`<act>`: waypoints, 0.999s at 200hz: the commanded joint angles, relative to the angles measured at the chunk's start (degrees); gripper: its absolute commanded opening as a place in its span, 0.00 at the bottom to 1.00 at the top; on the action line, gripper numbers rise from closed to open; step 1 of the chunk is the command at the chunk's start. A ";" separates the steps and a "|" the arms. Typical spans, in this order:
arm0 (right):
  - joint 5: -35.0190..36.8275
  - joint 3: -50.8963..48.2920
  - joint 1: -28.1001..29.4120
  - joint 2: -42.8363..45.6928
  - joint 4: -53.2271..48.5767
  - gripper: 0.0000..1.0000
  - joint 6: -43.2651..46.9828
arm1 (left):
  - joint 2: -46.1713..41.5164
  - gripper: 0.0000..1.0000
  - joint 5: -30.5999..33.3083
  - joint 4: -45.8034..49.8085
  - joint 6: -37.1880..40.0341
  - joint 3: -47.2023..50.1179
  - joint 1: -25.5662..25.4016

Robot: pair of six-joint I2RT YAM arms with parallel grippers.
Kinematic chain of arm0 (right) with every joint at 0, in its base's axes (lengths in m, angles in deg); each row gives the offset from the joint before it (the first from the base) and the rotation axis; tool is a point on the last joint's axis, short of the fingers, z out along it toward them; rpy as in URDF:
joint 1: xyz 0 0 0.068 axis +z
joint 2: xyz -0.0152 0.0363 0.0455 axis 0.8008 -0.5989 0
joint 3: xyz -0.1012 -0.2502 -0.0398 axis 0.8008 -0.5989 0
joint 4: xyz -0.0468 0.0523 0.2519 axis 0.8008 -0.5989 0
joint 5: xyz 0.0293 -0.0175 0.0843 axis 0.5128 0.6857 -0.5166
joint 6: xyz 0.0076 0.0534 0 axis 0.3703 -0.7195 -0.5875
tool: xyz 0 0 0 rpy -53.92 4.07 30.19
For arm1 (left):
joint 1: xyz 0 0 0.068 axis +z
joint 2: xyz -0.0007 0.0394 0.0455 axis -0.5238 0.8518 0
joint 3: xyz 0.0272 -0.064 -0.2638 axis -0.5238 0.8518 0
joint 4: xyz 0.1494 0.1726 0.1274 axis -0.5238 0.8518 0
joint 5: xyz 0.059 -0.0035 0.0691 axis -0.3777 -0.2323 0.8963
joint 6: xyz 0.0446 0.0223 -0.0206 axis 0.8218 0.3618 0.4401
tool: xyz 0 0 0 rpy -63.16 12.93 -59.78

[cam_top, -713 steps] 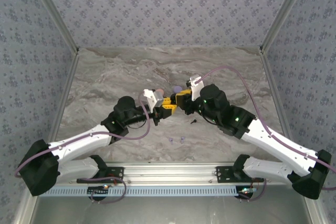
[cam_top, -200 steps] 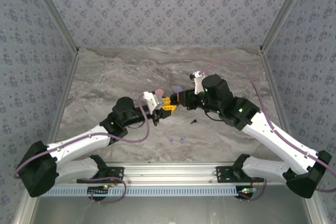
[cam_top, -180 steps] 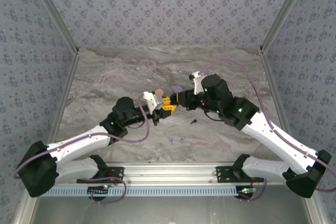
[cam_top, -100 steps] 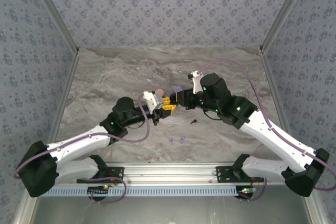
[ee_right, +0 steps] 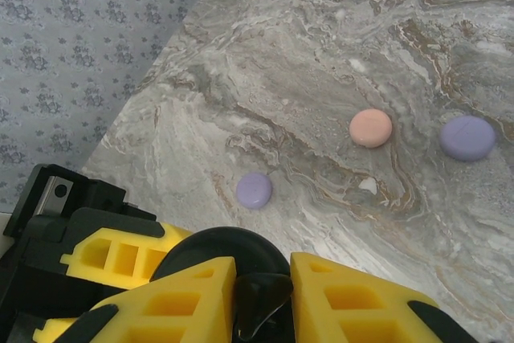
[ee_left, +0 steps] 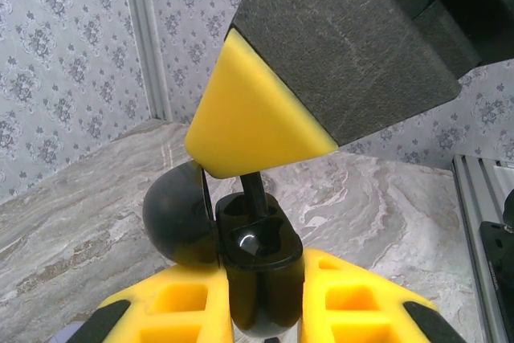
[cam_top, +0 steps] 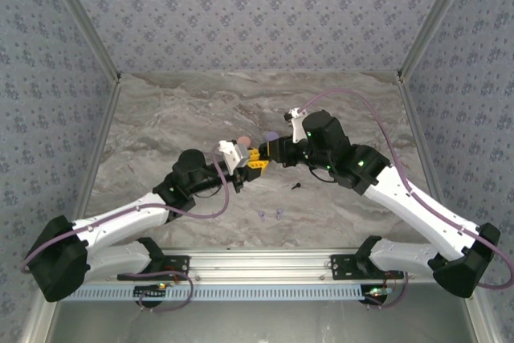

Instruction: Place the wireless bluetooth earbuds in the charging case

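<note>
Earbuds in pale lavender [cam_top: 271,214] lie on the marble table [cam_top: 161,118] on the arm-base side of the open black charging case [ee_left: 259,267], a loose black earbud [cam_top: 296,185] nearer the case. The held black earbud [ee_left: 251,192] is pinched between the fingers of the right gripper [ee_right: 261,295] directly above the case, its lower end reaching the well. The left gripper [ee_left: 261,303] is clamped on the case's sides, lid [ee_left: 178,216] swung open. Beyond the case lie a peach round case [ee_right: 370,128] and two lavender round cases [ee_right: 467,137].
</note>
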 commanded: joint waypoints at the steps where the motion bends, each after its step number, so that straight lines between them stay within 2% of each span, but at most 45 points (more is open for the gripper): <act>1: -0.17 2.76 1.12 -1.46 -2.85 0.27 1.68 | -0.29 0.07 -0.77 -4.30 -0.18 -1.34 -0.66; 68: 3.44 4.90 2.57 -3.67 -5.43 0.27 2.30 | 0.87 0.07 0.00 -4.74 -0.70 -1.87 -0.63; 200: 9.19 7.10 3.02 -3.75 -8.95 0.31 -1.87 | 2.66 0.07 2.56 -6.50 -1.45 -1.50 -0.70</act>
